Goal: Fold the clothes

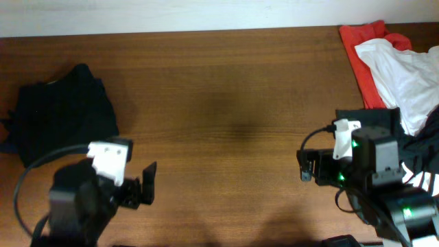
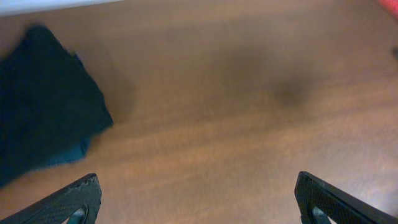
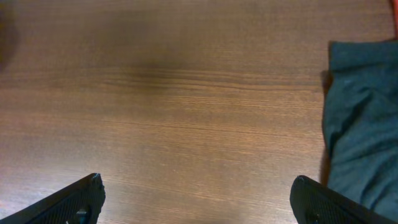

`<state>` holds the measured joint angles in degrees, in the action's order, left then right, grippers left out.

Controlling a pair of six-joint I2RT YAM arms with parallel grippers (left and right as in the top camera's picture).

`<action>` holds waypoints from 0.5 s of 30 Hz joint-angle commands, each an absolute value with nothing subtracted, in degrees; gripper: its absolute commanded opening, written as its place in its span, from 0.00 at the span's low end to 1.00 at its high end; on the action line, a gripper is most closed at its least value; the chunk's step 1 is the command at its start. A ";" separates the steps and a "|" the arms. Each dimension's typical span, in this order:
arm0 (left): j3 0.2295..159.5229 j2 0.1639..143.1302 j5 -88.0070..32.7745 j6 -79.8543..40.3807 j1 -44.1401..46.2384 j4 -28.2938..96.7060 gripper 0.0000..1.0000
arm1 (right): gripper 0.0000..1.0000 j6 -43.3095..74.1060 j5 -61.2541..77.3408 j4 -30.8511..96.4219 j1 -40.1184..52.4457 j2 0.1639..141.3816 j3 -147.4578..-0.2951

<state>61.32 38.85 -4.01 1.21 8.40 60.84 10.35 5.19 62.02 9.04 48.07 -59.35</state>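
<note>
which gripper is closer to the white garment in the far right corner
Right. The right gripper is just down-left of the white garment in the overhead view; the left gripper is far across the table, beside the black clothes.

Right claw point(image 3: 196, 208) low in frame, jaws spread wide, only wood grain between them. Two black fingertips point(image 3: 78, 200) showing, one at each bottom corner. Brown tabletop point(image 3: 186, 106) fills most of view; dim shadow patch across upper left. Dark teal-grey garment point(image 3: 364, 124) bunched along right edge, soft folds, running off frame right and bottom. Its inner edge just beside right-hand fingertip; touching or apart, cannot tell. Red sliver of cloth point(image 3: 395, 18) at top right corner, above garment.
</note>
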 commanded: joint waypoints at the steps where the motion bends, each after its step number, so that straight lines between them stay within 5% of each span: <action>1: 60.42 33.65 -3.60 0.78 8.47 59.61 0.99 | 0.99 10.59 3.60 62.22 8.93 46.19 -58.67; 15: 60.40 30.68 -3.60 0.82 8.47 63.13 0.99 | 0.99 10.59 3.60 62.13 8.93 52.18 -58.65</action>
<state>60.84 31.00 -4.01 1.21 8.40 62.98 10.33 4.47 62.30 9.04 51.37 -59.02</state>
